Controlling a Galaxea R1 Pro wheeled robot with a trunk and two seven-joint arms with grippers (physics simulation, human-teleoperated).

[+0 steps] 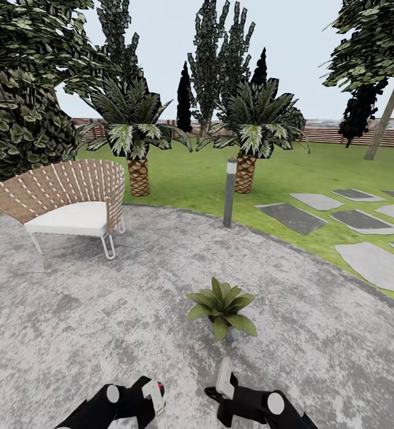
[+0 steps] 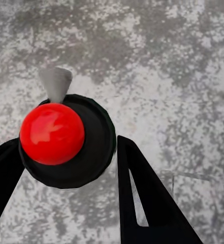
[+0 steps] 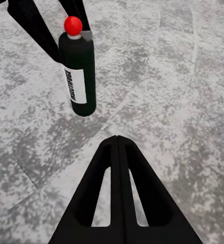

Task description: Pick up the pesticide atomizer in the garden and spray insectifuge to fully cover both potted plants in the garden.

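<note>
The left gripper (image 2: pixel 66 168) is clamped on the atomizer (image 3: pixel 77 71), a dark bottle with a white label, a red cap and a grey nozzle. In the right wrist view the bottle hangs off the paving (image 1: pixel 101 310) with its long axis upright, cap uppermost, the fingers (image 3: pixel 33 30) gripping it near the top. In the left wrist view one looks straight down on the cap, with the nozzle sticking out sideways away from the fingers. The right gripper (image 3: pixel 117 140) has its fingers pressed together, holding nothing, just right of the bottle. One potted plant (image 1: pixel 222 307) stands on the paving just beyond both grippers, slightly right. Farther off are a chair (image 1: pixel 71 199) at left and a bollard lamp (image 1: pixel 229 192).
</note>
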